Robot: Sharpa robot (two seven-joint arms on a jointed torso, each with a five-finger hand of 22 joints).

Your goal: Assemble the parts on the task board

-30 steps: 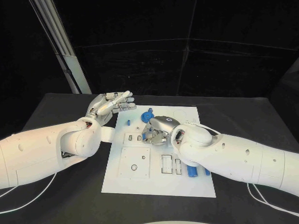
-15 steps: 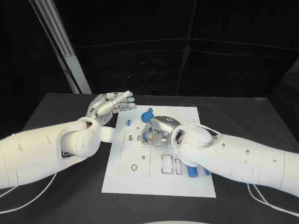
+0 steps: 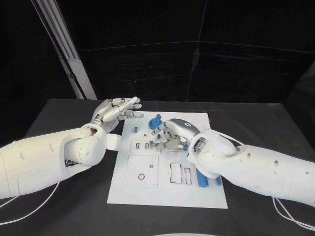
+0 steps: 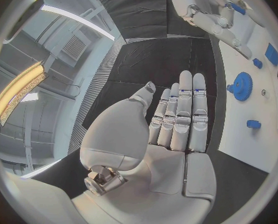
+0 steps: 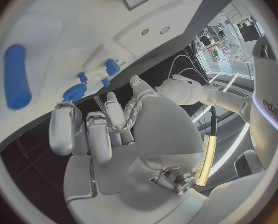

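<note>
A white task board (image 3: 147, 194) lies mid-table with blue parts (image 3: 204, 180) loose near and far, so assembly seems barely begun. The right hand (image 3: 173, 136) hovers over it, fingers curled, holding nothing visible. The left hand (image 3: 117, 110) waits flat and empty beyond the far-left corner.

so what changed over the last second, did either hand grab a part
The right hand lifted slightly and shifted right, away from the blue gear, fingers curled, holding nothing visible. The left hand stayed open at the board's far left corner; gear and blue parts unmoved.
</note>
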